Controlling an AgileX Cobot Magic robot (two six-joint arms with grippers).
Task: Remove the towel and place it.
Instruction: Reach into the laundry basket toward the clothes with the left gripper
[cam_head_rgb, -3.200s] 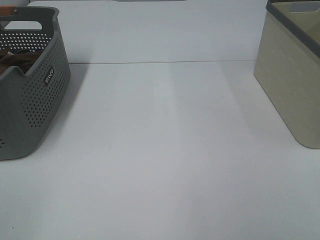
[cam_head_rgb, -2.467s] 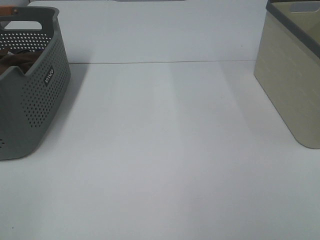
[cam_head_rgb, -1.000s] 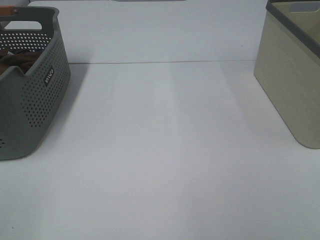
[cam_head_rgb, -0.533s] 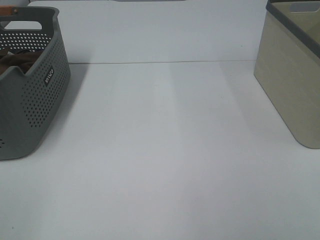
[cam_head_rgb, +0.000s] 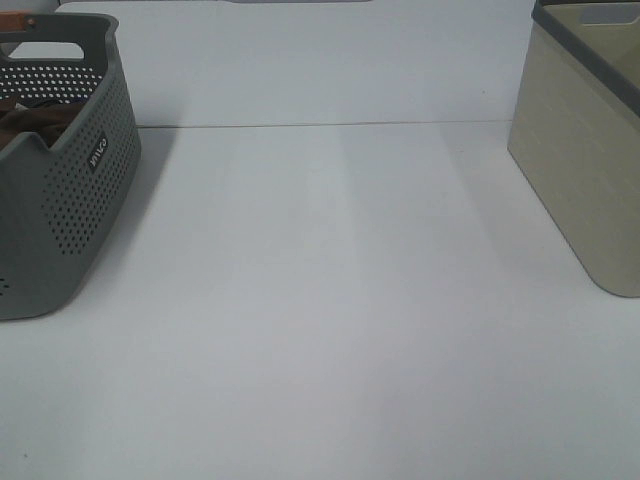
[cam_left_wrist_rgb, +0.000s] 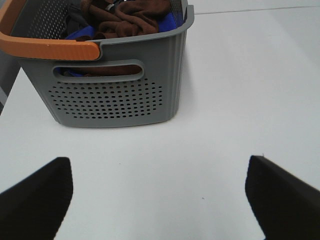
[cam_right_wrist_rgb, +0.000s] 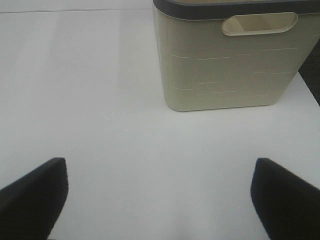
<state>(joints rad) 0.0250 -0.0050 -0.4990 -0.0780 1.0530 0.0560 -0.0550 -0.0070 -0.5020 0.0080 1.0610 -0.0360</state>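
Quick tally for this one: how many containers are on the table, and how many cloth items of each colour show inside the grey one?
Grey basket: 1
Beige bin: 1
Brown towel: 1
Blue cloth: 1 showing, mostly buried under the towel
Total: 4

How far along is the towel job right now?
Nothing is done yet: the brown towel lies bunched in the grey basket. Nothing is in hand: the left gripper and right gripper are open and empty over the table. Remaining: grasp it, lift it out, place it.
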